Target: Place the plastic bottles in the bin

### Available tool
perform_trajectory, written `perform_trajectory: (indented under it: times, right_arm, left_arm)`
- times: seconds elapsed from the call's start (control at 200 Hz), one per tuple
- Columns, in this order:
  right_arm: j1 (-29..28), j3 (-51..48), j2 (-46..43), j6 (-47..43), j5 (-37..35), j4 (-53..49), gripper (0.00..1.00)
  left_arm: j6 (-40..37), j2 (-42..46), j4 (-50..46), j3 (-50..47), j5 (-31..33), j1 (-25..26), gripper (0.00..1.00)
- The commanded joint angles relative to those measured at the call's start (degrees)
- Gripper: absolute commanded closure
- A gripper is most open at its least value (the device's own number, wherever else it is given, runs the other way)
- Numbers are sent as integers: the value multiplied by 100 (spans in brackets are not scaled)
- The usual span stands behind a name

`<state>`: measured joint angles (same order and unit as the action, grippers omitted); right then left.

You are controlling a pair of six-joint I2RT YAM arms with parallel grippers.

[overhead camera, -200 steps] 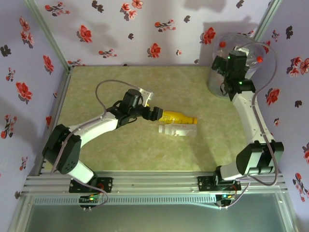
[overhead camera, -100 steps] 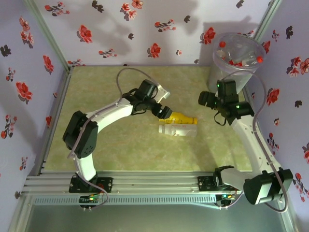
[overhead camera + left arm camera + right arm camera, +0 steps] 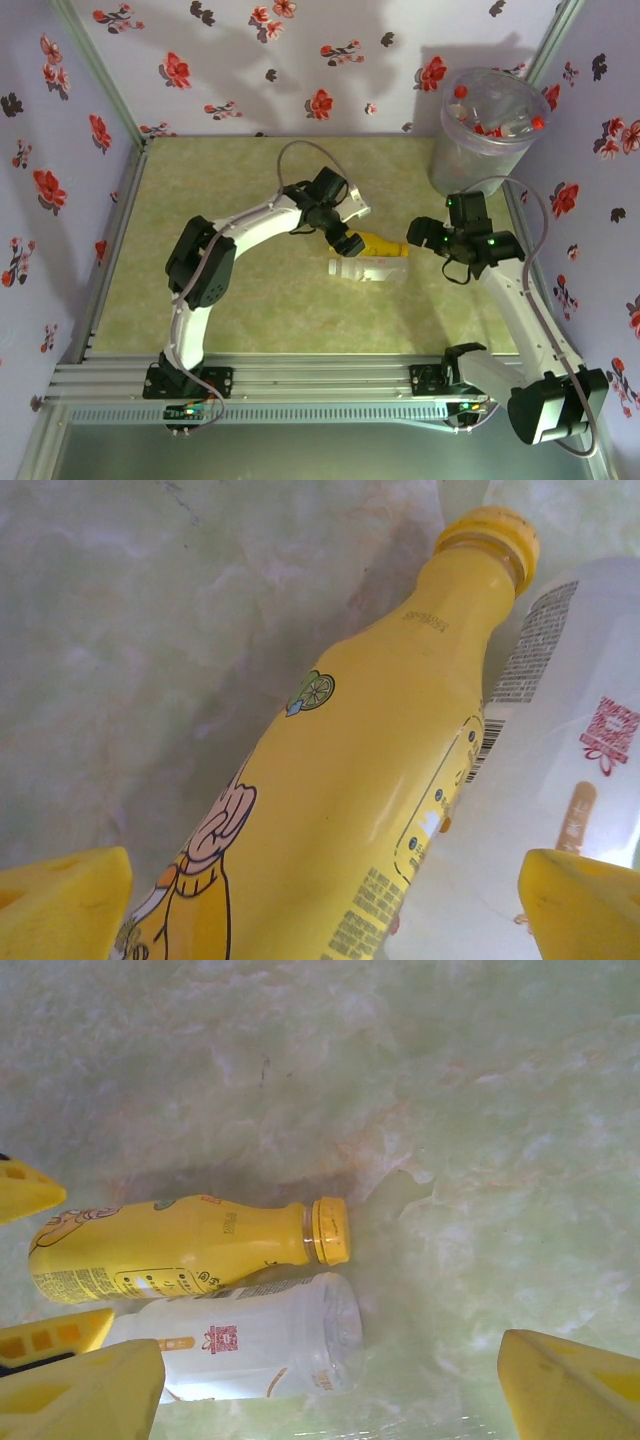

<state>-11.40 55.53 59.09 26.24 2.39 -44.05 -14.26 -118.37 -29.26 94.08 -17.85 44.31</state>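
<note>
A yellow-labelled bottle (image 3: 382,243) with a yellow cap lies on the table, its cap pointing right. Touching its near side lies a clear bottle with a white label (image 3: 368,268). My left gripper (image 3: 349,243) is open at the yellow bottle's base end. In the left wrist view the yellow bottle (image 3: 370,770) and part of the clear bottle (image 3: 575,750) lie between its fingertips (image 3: 62,892). My right gripper (image 3: 418,236) hangs open just right of both bottles (image 3: 180,1245). The bin (image 3: 485,140) stands at the far right corner with several bottles inside.
Flowered walls close in the green table (image 3: 230,300) on three sides. The left arm's yellow fingertips (image 3: 22,1190) show at the left edge of the right wrist view. Bare table lies right of the bottles.
My right gripper has left the bin's rim and dropped down-left to the bottles' right end. My left arm has swung right and turned, its gripper open over the yellow bottle's base.
</note>
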Motion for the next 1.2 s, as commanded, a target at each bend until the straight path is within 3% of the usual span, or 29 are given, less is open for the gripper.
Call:
perform_trajectory:
  times: [0.0,0.525,0.91,1.195]
  right_arm:
    - [3,-51,-186,141,-54,13,12]
    - [59,-257,-340,214,-72,212,12]
    - [75,-596,-241,405,2,608,12]
    - [65,-1030,-48,996,625,1582,12]
  left_arm:
    - [-619,-309,-583,331,-79,-8,0]
    - [-461,-914,-641,618,785,-138,9]
    - [-158,-969,-380,610,690,-222,30]
    - [160,-819,-74,406,642,-239,43]
